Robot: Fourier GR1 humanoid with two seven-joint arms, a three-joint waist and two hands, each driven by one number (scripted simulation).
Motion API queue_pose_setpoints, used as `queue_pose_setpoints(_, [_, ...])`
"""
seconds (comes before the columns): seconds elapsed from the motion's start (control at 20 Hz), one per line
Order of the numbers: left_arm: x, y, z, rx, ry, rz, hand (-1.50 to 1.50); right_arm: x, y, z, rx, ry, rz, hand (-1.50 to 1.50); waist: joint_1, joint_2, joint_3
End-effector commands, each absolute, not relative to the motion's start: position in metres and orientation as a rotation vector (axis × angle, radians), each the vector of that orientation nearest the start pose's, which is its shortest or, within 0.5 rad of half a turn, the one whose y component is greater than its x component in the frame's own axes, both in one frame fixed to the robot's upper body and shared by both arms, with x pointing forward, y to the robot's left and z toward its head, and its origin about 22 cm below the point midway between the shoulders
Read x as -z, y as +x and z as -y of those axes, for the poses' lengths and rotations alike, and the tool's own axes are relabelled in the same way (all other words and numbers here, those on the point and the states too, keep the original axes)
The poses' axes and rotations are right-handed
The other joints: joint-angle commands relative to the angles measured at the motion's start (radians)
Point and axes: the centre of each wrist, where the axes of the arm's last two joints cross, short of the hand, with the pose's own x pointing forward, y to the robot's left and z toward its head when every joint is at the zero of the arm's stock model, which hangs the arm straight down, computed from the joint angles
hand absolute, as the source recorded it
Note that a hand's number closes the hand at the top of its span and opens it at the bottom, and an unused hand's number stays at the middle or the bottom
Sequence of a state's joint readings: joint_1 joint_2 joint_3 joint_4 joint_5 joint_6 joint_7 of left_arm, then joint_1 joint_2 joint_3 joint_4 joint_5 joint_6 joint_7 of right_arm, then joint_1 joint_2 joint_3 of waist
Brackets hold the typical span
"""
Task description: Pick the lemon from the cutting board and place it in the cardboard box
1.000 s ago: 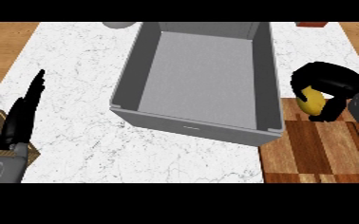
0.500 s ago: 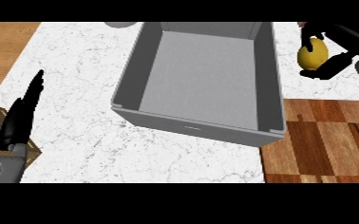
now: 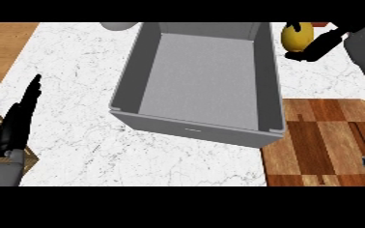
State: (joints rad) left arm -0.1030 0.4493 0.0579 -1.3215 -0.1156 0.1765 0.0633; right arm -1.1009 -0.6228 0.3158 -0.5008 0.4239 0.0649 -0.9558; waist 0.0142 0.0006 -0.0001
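The yellow lemon [image 3: 297, 36] is held in the air at the upper right, just beyond the right wall of the grey open box [image 3: 267, 77]. My right hand [image 3: 318, 45] is curled round the lemon, with dark fingers showing on its right and lower side. The box interior shows nothing inside. A wooden cutting board [image 3: 317, 142] lies at the lower right with nothing on its visible part. My left hand [image 3: 20, 118] rests at the left edge, fingers straight and pointing up.
A white marble counter [image 3: 78, 77] carries the box. A pale rounded object [image 3: 118, 25] shows at the top edge left of the box. A small red thing [image 3: 321, 24] peeks in at the top right. Brown wood [image 3: 14, 38] borders the counter on the left.
My right hand has lifted the lemon off the cutting board and carried it up and away toward the top right, then slightly left toward the box wall. The left hand has stayed put.
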Motion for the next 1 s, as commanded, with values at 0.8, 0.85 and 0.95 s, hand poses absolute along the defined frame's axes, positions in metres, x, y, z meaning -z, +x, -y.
queue_pose_setpoints(0.8, [-0.032, 0.265, -0.345, 0.234, 0.641, 1.379, 0.00, -0.228, 0.450, 0.084, -1.338, -0.009, 1.909, 1.50, 0.000, -0.002, 0.000])
queue_pose_setpoints(0.85, [-0.017, 0.265, -0.342, 0.213, 0.643, 1.366, 0.00, -0.186, 0.445, 0.073, -1.344, 0.006, 1.902, 1.50, -0.001, 0.002, 0.000])
queue_pose_setpoints(0.95, [-0.017, 0.256, -0.353, 0.233, 0.629, 1.384, 0.00, -0.177, 0.444, 0.063, -1.343, -0.012, 1.887, 1.50, 0.007, 0.003, 0.000])
